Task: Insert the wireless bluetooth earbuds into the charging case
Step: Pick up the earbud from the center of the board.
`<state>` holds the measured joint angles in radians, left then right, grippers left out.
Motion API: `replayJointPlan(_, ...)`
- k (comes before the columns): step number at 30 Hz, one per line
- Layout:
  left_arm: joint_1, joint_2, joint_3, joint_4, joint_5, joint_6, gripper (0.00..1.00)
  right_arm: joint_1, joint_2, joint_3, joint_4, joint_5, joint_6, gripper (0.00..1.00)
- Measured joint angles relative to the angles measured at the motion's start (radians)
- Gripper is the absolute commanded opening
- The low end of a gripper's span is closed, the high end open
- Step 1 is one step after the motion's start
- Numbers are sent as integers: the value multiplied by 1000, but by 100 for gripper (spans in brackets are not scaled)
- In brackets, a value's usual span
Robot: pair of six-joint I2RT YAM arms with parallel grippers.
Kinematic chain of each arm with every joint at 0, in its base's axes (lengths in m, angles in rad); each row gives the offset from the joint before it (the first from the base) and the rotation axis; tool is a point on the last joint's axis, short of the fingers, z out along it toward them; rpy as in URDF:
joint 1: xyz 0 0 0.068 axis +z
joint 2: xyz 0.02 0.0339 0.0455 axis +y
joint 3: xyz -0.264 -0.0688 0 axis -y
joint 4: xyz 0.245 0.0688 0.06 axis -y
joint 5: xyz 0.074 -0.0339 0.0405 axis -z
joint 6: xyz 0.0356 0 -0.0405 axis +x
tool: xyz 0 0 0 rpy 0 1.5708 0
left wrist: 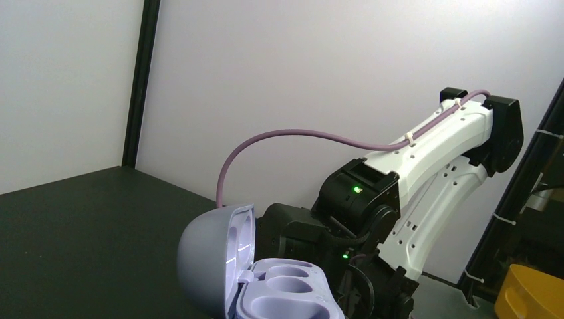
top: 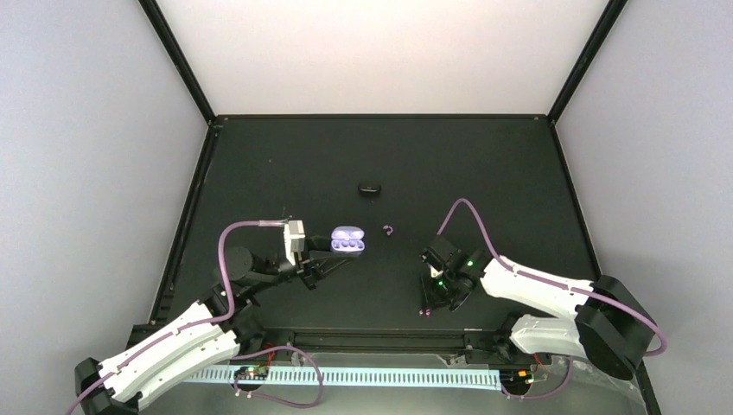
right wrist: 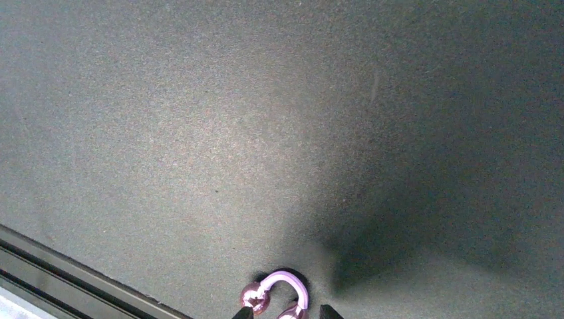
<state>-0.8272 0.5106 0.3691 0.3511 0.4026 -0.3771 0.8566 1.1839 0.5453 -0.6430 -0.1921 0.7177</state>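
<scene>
The lavender charging case (top: 347,240) is open, its lid upright, and both wells show empty in the left wrist view (left wrist: 286,292). My left gripper (top: 340,256) is shut on the case's near side; its fingers are hidden in the wrist view. The earbuds are small shiny pink-lavender C-shaped clips, not black. One earbud (top: 389,229) lies on the mat just right of the case. The other earbud (right wrist: 282,296) lies on the mat near the front edge (top: 424,311). My right gripper (right wrist: 284,312) is open, one fingertip on each side of it.
A small black oval piece (top: 370,188) lies further back on the mat. A black rail (right wrist: 66,272) runs along the table's near edge, just in front of the near earbud. The right arm (left wrist: 425,166) fills the space behind the case in the left wrist view.
</scene>
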Motion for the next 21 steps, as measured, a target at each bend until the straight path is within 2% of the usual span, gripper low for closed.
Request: replayJointPlan(21,0,0,-1,1,2,0,1,0,32,-11,-1,15,-12,21)
